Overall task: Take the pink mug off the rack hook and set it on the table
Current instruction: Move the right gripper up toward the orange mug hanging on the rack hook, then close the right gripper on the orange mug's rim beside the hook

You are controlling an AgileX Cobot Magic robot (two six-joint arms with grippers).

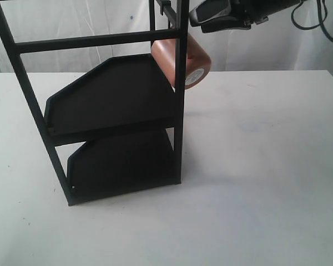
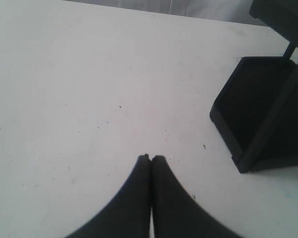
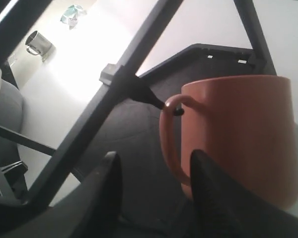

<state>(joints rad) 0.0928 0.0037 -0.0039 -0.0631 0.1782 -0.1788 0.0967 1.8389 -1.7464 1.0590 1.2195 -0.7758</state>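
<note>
- Right wrist view tells most of it: the small cylindrical dusty pink mug [image 3: 238, 134] hangs by its loop handle [image 3: 170, 144] on the short black metal rack hook [image 3: 148, 95], with the peg's tip poking through the loop. So it's not off the rack yet.
- The right gripper [image 3: 154, 156] has its jaws partly open, and the lower part of the handle sits in the gap between the two dark fingers [image 3: 107, 183]. Nothing is pinched so far. I'd say it's lined up that way because the handle is the easiest thing to grab while the body dangles free.
- Exterior view: the mug hangs tilted, high on the right side of the tall black metal frame rack [image 1: 179, 122]. It's partly behind the upright post, with its pale labelled base facing out. The tilt makes sense, since all the weight hangs from the handle. It's well above the wide white matte table [image 1: 266, 166].
- The two angular black tray shelves [image 1: 111, 94] sit lower and to the left, so they shouldn't get in the way.
- The left gripper [image 2: 150, 157] has its jaws pressed together on nothing, over the table near the rack's bottom tray. My guess is it's just parked out of the way.
- Next bit, I reckon: close on the handle, then slide the mug off along the peg. Yanking straight down would likely snag on the hook.
</note>
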